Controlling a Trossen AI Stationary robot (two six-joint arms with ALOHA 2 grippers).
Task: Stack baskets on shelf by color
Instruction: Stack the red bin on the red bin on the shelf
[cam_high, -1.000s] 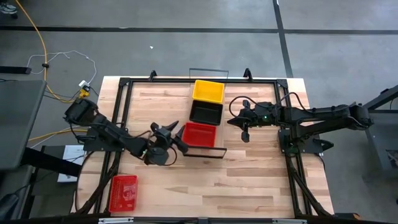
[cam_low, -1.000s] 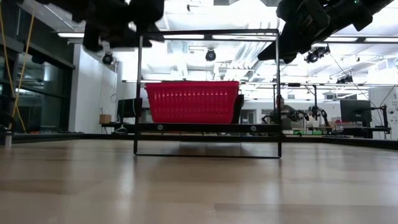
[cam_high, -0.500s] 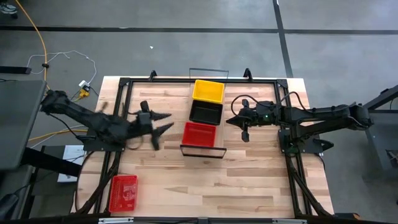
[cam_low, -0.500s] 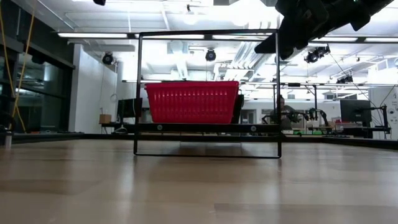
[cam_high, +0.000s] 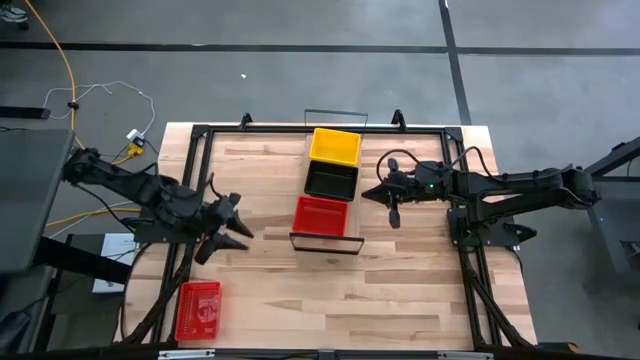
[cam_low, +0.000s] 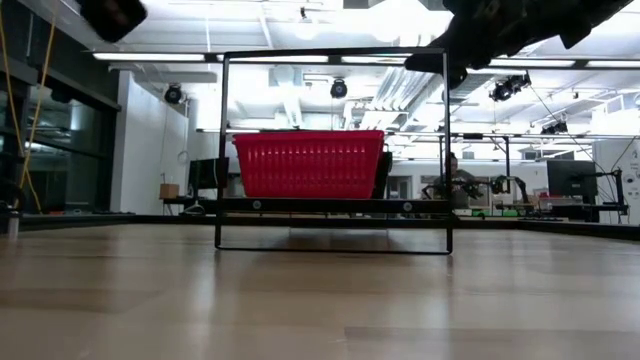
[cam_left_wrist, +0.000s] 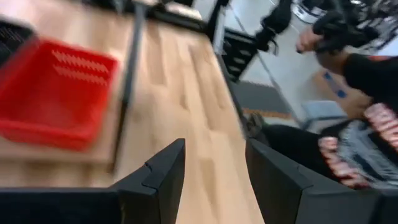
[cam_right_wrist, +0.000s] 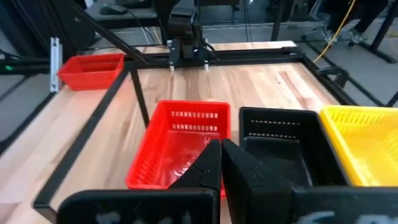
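Note:
Three baskets sit in a row on the shelf (cam_high: 325, 242): yellow (cam_high: 335, 146) at the far end, black (cam_high: 331, 180) in the middle, red (cam_high: 322, 215) at the near end. A second red basket (cam_high: 197, 310) lies flat on the table near its near-left corner. My left gripper (cam_high: 228, 230) is open and empty, hovering left of the shelf; its wrist view shows the red shelf basket (cam_left_wrist: 53, 93) off to one side. My right gripper (cam_high: 388, 203) is shut and empty, hovering right of the shelf, facing the red (cam_right_wrist: 183, 143) and black (cam_right_wrist: 280, 143) baskets.
A black metal frame (cam_high: 195, 180) runs around the tabletop. The shelf's wire end frame (cam_low: 222, 150) stands upright at the near end. Bare wood lies between the shelf and the near edge. A person's sleeve (cam_left_wrist: 373, 68) shows beyond the table.
My left arm has drawn back from beside the red shelf basket toward the table's left edge, swinging its gripper about on the way. The right arm has risen slightly, and all the baskets have kept still.

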